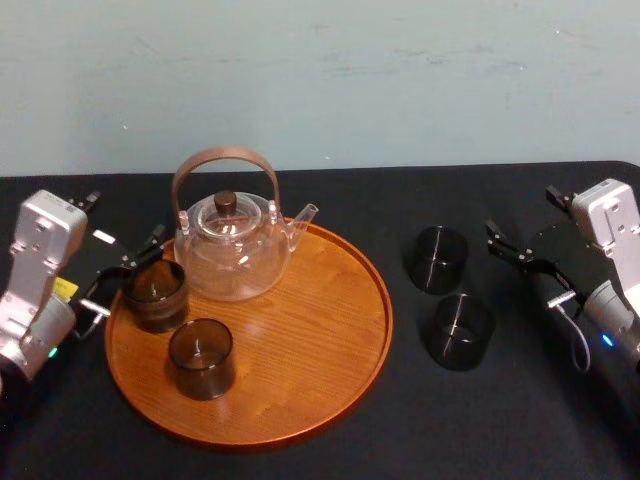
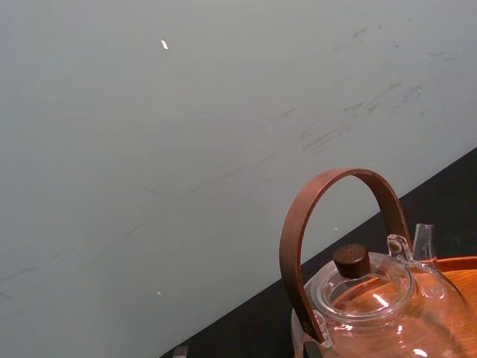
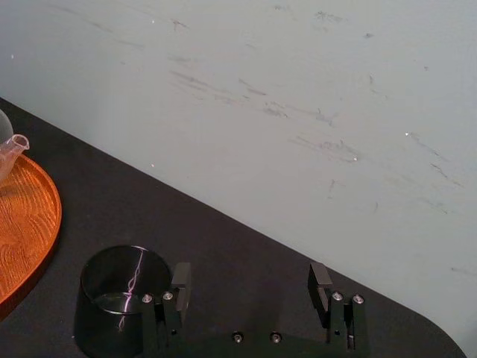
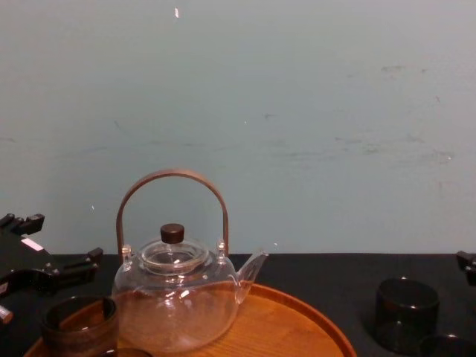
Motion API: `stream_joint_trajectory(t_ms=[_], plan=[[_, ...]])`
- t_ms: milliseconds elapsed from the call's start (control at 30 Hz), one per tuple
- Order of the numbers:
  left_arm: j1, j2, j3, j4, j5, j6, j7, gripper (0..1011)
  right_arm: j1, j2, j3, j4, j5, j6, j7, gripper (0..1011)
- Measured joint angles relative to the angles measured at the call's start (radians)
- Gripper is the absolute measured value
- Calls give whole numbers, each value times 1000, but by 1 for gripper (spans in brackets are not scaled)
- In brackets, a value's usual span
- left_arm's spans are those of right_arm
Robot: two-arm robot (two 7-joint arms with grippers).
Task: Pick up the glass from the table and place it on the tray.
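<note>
A black desk (image 1: 330, 200) runs across the head view beneath a pale wall. Left of centre lies the large round orange-brown wooden tray (image 1: 310, 330) with its low raised rim. A clear glass teapot (image 1: 235, 250) with an arched brown handle stands on the tray's upper left part. At the frame's left edge the left gripper (image 1: 125, 272) reaches over the tray's rim with its fingers spread. It is just beside a dark smoked tumbler (image 1: 155, 293) standing on the tray; contact cannot be told. A second dark tumbler (image 1: 201, 358) stands on the tray below it. At the right edge the right gripper (image 3: 250, 272) is spread wide and holds nothing. Off the tray, on the desk between tray and right gripper, stand the upper dark smoked glass (image 1: 437, 259) and, just below it, the lower dark smoked glass (image 1: 460, 331).
</note>
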Motion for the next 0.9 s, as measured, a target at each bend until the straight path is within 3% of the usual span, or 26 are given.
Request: stream_joint_trajectory(t_ms=[900], plan=[[0,0,0,0,0,0,0,1002,0,0,0,0,0,0,0,1002]])
